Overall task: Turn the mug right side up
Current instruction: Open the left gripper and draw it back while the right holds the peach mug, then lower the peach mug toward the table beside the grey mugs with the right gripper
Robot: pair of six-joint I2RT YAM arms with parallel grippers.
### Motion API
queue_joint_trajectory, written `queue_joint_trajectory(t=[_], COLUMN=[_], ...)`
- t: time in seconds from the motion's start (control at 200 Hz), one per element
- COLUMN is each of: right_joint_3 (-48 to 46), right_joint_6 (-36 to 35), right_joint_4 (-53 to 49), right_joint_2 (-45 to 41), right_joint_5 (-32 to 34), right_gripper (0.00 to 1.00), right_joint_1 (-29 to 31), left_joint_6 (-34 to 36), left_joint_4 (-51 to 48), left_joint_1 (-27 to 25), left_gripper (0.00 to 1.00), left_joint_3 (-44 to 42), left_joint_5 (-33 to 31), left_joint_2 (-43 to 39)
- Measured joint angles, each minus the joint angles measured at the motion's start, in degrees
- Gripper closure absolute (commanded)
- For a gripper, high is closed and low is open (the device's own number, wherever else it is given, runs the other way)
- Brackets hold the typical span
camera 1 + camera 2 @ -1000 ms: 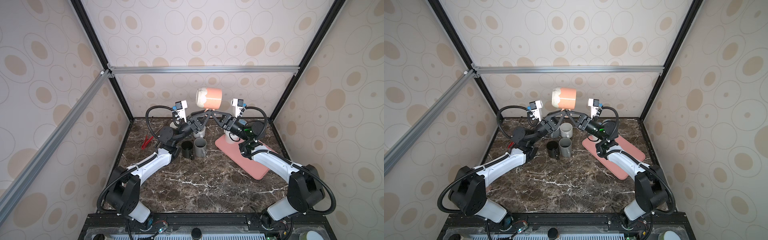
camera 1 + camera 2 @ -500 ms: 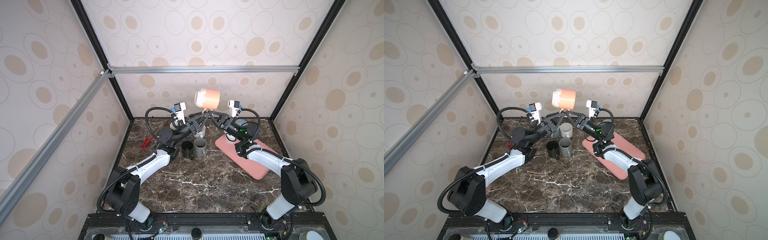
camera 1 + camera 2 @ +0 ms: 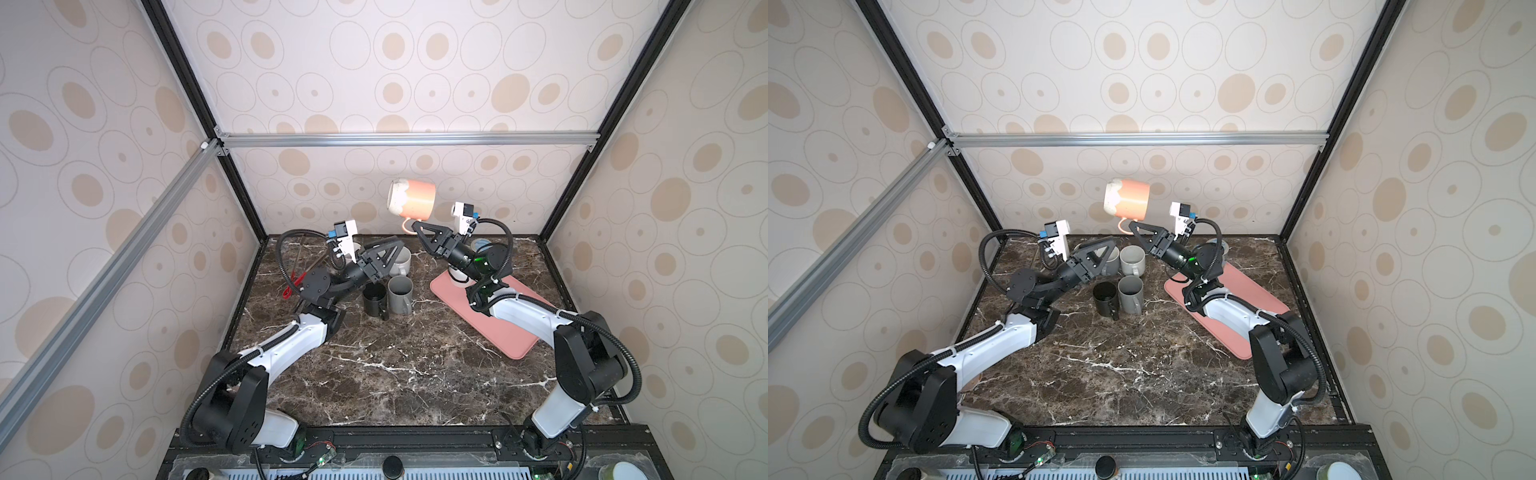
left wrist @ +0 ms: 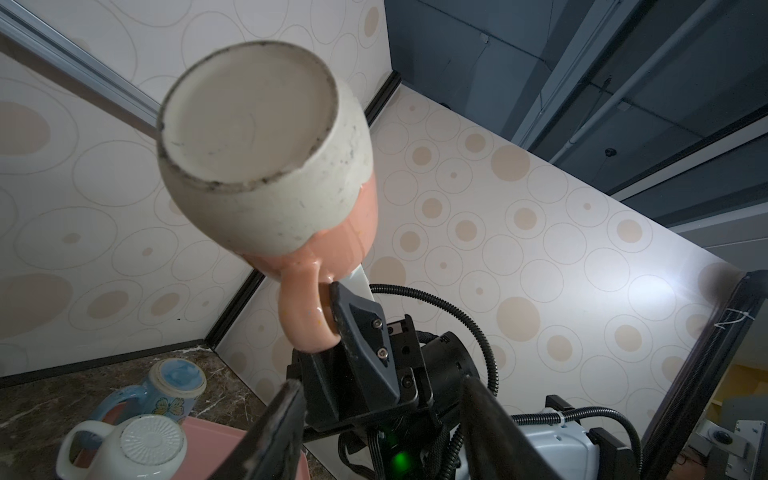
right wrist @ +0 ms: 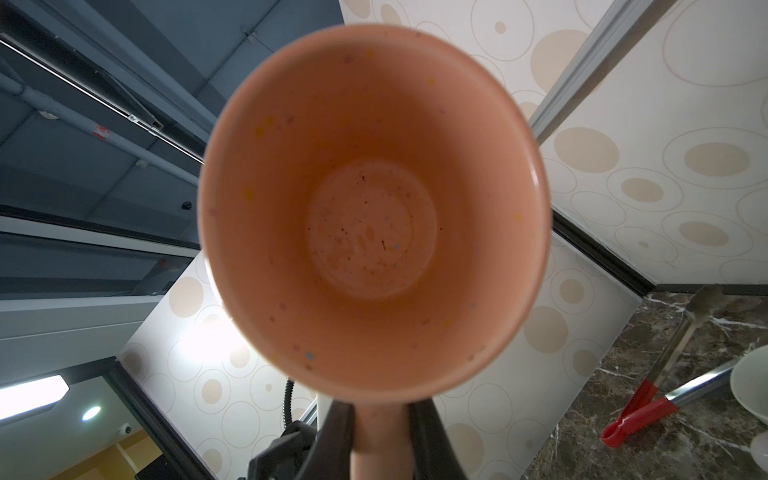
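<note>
Underneath everything, a dark marble table [image 3: 395,374], walled in by spotted panels. Reaching in from the near edge, two white-and-black arms, one on each side.

On the right of the table, lying aslant: a pink tray [image 3: 511,332].

High over the far middle of the table, well clear of the surface and in front of the back wall: the salmon-pink mug [image 3: 413,201]. Tipped onto its side, with the unglazed off-white base to the left, the mouth to the right and the handle underneath. Pinched by that handle in the right gripper [image 3: 417,227], with one finger pressed on each side of the loop.

Lower and to the left, apart from the mug: the left gripper [image 3: 397,245], jaws spread, with nothing between them.

Below, in the middle of the table, standing mouth-up and side by side: a black mug [image 3: 374,297] and a grey mug [image 3: 400,293]. Just behind them, a cream mug [image 3: 401,259].

At the tray's far end, upside down: a white mug [image 4: 141,449]. Beside it, a blue butterfly mug [image 4: 174,386], also upside down.

At the far left, red-tipped tongs [image 3: 293,282], flat on the marble.
</note>
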Motion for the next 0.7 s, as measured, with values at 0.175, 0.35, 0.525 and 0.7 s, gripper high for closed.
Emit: queue_joint_trajectory(t=[0.175,0.35,0.525,0.7], right_joint_3=[0.02,1.07,1.11,1.11], right_joint_6=[-1.68,-1.68,-1.60,-3.19], right_joint_4=[-4.66,-4.52,-4.90,-6.91], right_joint_2=[0.31,3.93,8.07,10.56], right_joint_5=[-0.02,0.20,1.07,2.03], right_gripper=[1.00,1.00,1.00,1.00], right_joint_1=[1.84,4.70,7.37,10.27], left_joint_6=[2.08,3.50,5.44,8.26], left_joint_4=[-4.26,-9.62,-16.68,-24.83], left_joint_1=[4.92,9.60,12.37,14.64], left_gripper=[0.40,0.40,0.43,0.45], left_joint_3=[-5.81,-10.97,-14.69,-18.40], left_joint_5=[-0.98,-2.23,-3.82,-7.15], left_joint_2=[-7.04,-12.04,-16.59,-23.91])
